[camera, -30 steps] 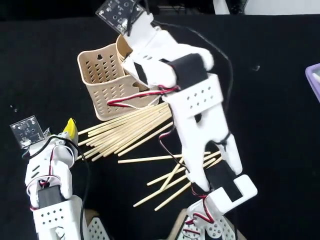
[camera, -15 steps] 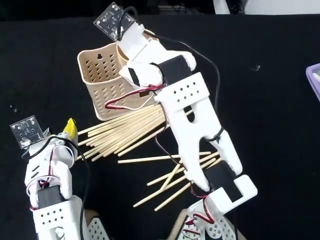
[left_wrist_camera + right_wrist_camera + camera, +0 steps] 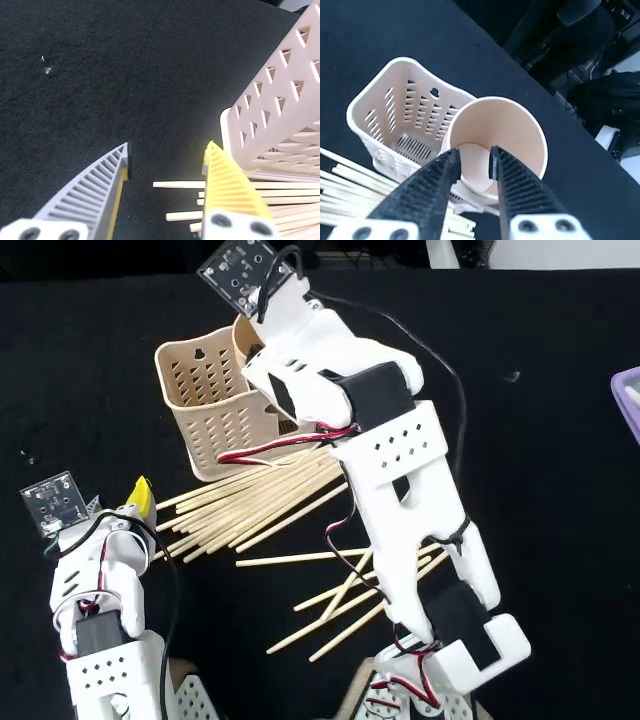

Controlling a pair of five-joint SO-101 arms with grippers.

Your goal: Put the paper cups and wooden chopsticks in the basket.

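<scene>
The black table [image 3: 560,490] holds everything. The right arm [image 3: 400,460] stretches from the near edge across the chopsticks to the basket's far corner. The left arm [image 3: 100,590] stands low at the near side.

The basket [image 3: 200,400] sits upright, with holes in its walls. A bundle of chopsticks [image 3: 250,502] lies on the table against its near wall, and a few loose ones are scattered nearer the arms' bases.

The paper cup [image 3: 505,130] is upright at the basket's corner, overlapping the rim. The right gripper's fingers are apart over it.

The left gripper [image 3: 167,145] is spread wide with nothing in it, above the table just beside the chopstick ends.
</scene>
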